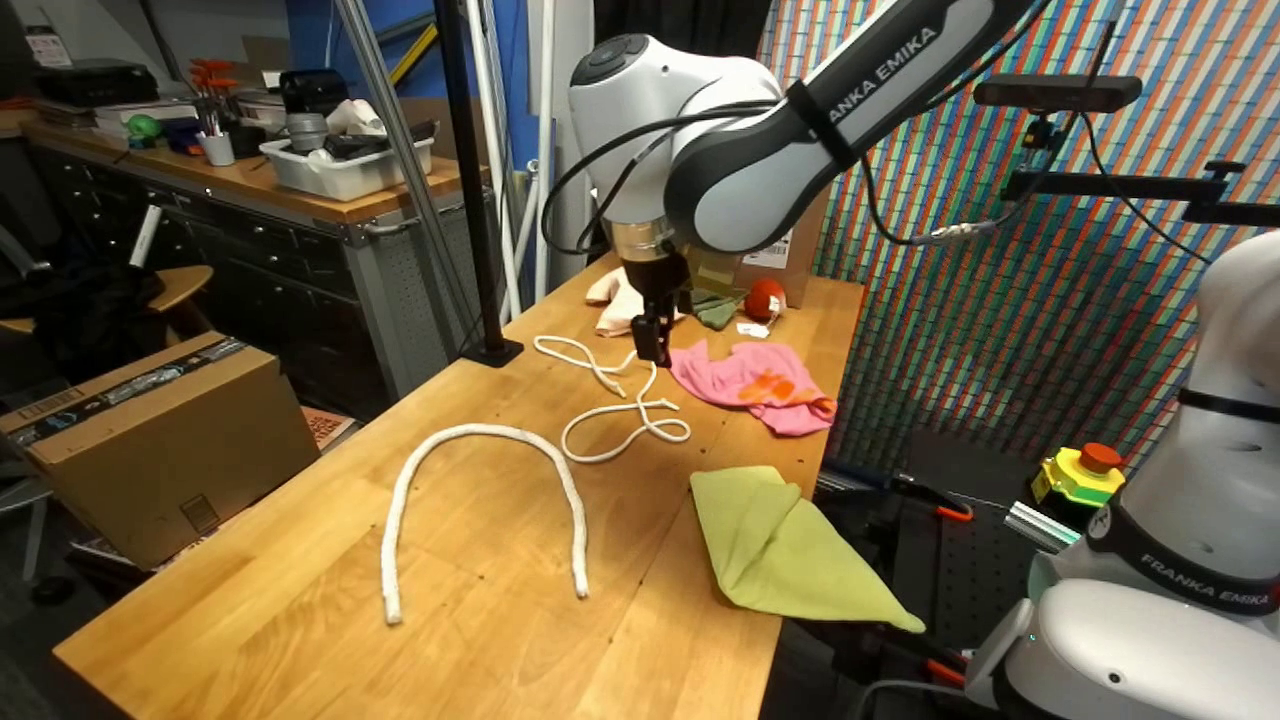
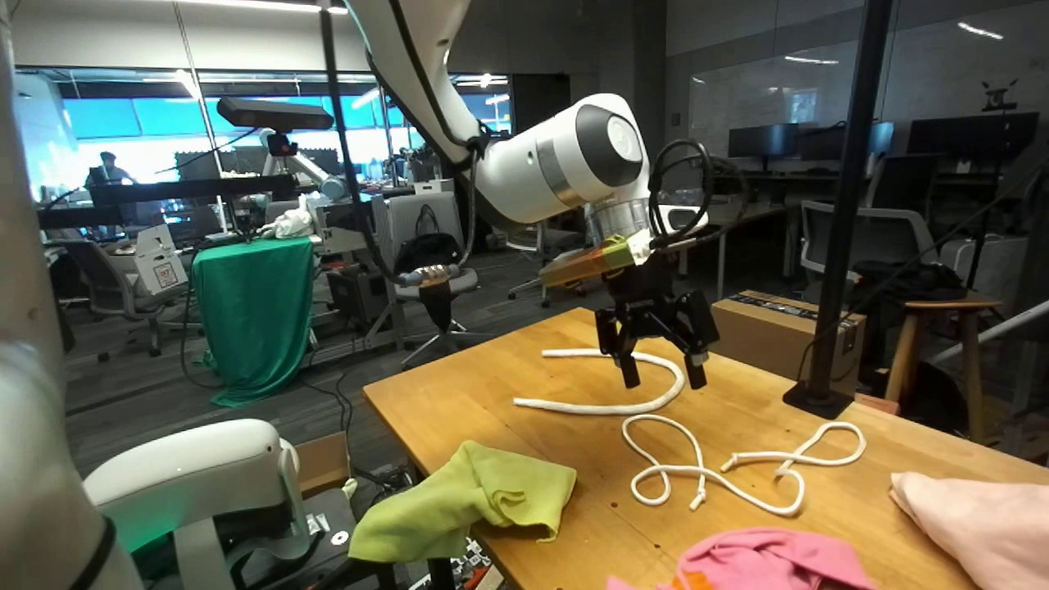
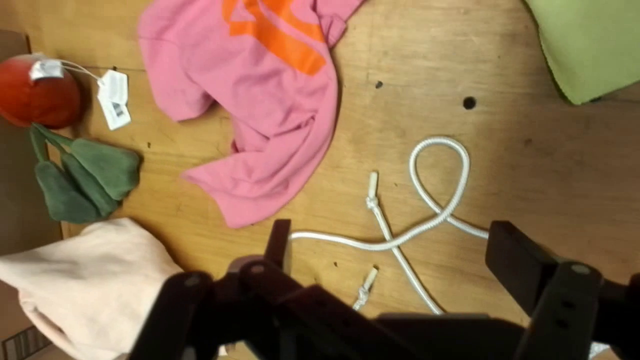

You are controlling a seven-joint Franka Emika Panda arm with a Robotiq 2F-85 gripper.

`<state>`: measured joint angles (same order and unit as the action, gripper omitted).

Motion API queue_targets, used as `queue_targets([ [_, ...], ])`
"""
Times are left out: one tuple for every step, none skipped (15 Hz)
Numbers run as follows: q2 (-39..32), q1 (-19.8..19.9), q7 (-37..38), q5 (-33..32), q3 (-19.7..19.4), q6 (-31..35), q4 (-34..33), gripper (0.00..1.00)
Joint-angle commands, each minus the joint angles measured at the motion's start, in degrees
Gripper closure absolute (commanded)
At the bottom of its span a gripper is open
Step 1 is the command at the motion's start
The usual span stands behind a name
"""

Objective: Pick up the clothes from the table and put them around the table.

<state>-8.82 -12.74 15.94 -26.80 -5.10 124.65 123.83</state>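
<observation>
Tapering to a point, creased green cloth (image 1: 790, 555) overhangs the wooden table (image 1: 480, 570).

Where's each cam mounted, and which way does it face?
Exterior view: near the thick rope, facing along the table toward the cream cloth; arm and jaws show.
Exterior view: near the pink cloth, facing past the green cloth toward the thick rope; arm and jaws show.
Wrist view: on the arm, looking down at the cord; jaws show.
Both exterior views share the green cloth, thick rope and cord.
</observation>
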Motion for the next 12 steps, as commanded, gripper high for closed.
queue_targets([
  [9.97,4.47,-3.18,-0.36,1.95,-1.67,8.00,0.00],
  [11.88,5.52,-3.49,-0.72,2.02,-1.36,9.62,0.00],
  [13.74,6.66,-4.24,-0.65,2.04,-1.02,11.23,0.00],
  [15.47,7.80,-4.99,-0.51,1.94,-0.72,12.63,0.00],
  [17.10,8.88,-5.84,-0.41,1.82,-0.16,14.03,0.00],
  [18.84,10.07,-6.59,-0.51,1.50,0.95,15.64,0.00],
  [20.16,11.12,-7.11,-0.52,1.35,1.55,16.76,0.00],
  [21.49,12.27,-7.08,-1.07,1.17,2.71,18.10,0.00],
  [22.89,13.47,-7.29,-1.23,0.88,4.17,19.57,0.00],
  [24.18,14.64,-7.03,-1.58,0.67,6.03,20.96,0.00],
  [25.63,15.90,-6.89,-2.04,0.31,9.02,22.66,0.00],
  [27.03,17.29,-6.00,-2.64,-0.04,12.68,24.42,0.00],
])
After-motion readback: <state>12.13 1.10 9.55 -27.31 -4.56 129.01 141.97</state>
